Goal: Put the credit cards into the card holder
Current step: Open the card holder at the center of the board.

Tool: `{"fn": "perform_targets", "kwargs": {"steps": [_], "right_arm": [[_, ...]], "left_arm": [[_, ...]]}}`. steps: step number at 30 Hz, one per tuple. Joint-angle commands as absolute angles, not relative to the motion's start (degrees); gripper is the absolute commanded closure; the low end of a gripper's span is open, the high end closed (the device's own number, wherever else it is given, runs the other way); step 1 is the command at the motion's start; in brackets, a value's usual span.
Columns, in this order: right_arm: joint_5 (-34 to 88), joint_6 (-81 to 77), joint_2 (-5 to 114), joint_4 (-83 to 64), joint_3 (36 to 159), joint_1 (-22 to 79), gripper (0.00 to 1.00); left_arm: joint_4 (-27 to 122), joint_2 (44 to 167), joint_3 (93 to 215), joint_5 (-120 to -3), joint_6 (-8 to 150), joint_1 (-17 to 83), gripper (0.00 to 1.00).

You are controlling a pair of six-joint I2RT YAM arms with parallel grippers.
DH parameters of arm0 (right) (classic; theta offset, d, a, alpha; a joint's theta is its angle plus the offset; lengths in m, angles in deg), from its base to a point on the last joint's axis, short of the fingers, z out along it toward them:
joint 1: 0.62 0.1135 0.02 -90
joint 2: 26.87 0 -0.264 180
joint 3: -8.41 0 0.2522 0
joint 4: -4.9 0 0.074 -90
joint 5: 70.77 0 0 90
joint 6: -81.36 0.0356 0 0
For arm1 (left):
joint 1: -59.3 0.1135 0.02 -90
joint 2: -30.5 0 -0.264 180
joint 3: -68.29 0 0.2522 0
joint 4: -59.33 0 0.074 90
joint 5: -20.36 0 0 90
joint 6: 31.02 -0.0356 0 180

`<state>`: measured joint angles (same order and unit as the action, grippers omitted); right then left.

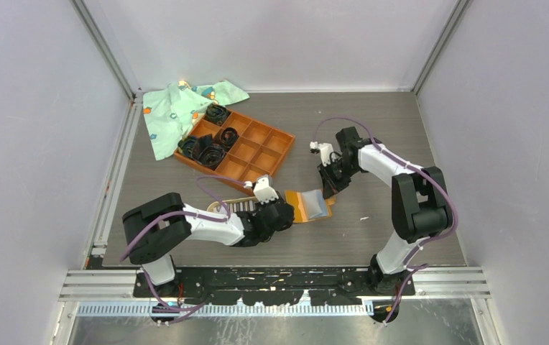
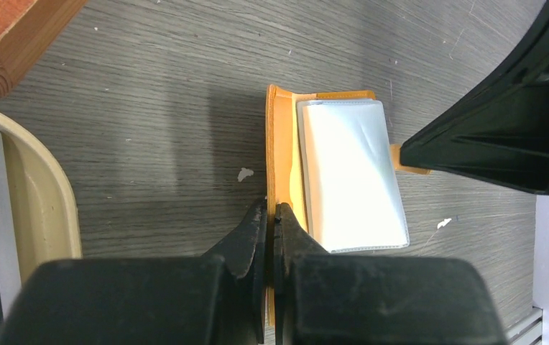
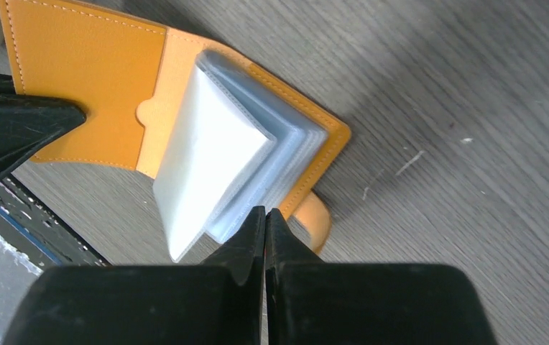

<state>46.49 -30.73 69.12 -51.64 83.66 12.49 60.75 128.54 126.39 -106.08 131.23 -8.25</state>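
Pinning the card holder (image 2: 280, 144) — left end effector (image 2: 272, 210), seemingly; cards (image 1: 241, 205) illegible

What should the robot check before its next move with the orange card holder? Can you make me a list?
1. The card holder lies open: ok.
2. Its clear pockets face up: ok.
3. The left gripper pinches the holder's orange edge to steady it: ok, it looks that way.
4. The right gripper has a card to put in: not ok. It is shut at the pockets' edge and no card shows in it.
5. Is a card inside any pocket: cannot tell.
6. The credit cards are easy to find: ok. Striped ones lie in the dish beside the left gripper.
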Motion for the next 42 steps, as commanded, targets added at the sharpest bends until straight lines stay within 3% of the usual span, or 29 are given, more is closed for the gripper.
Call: {"fn": "perform_targets", "kwargs": {"steps": [1, 11, 15, 18, 22, 25, 29, 34, 37, 42], "right_arm": [[45.42, -29.5, 69.5, -53.68, 86.15, 15.17, 0.99], [62.75, -24.86, 70.57, -52.2, 86.34, 18.4, 0.99], [60.58, -22.38, 72.97, -50.27, 86.35, 20.63, 0.97], [58.99, -21.24, 75.64, -49.88, 86.87, 21.21, 0.97], [56.92, -20.15, 77.68, -49.41, 87.12, 21.26, 0.97], [55.63, -19.47, 78.6, -48.84, 86.99, 21.25, 0.97], [55.44, -18.95, 79.49, -48.85, 87.4, 21.26, 0.98], [60.15, -19.39, 79.29, -49.47, 88.11, 21.27, 0.97], [61.24, -19.97, 78.46, -50.17, 88.49, 21.2, 0.95], [62.26, -20.24, 76.88, -50.56, 88.57, 19.01, 0.95]], "left_arm": [[63.76, 129.46, 127.75, -108.65, 131.32, -8.47, 1.0], [67.57, 131.0, 128.25, -105.59, 128.78, -8.54, 1.0], [70.19, 132.25, 128.89, -102.77, 126.32, -8.5, 1.0], [70.17, 131.49, 128.62, -102.08, 124.9, -8.47, 0.94], [67.37, 128.31, 128.17, -101.44, 121.1, -8.54, 0.69], [62.4, 125.29, 129.0, -99.16, 115.48, -8.47, 0.6], [57.82, 119.15, 128.5, -93.69, 107.19, -8.47, 0.57], [64.99, 115.11, 125.65, -82.93, 99.48, -8.39, 0.54], [65.0, 118.11, 128.57, -78.6, 99.0, -7.86, 0.61], [67.37, 126.76, 132.9, -70.68, 101.71, -5.04, 0.91]]}}
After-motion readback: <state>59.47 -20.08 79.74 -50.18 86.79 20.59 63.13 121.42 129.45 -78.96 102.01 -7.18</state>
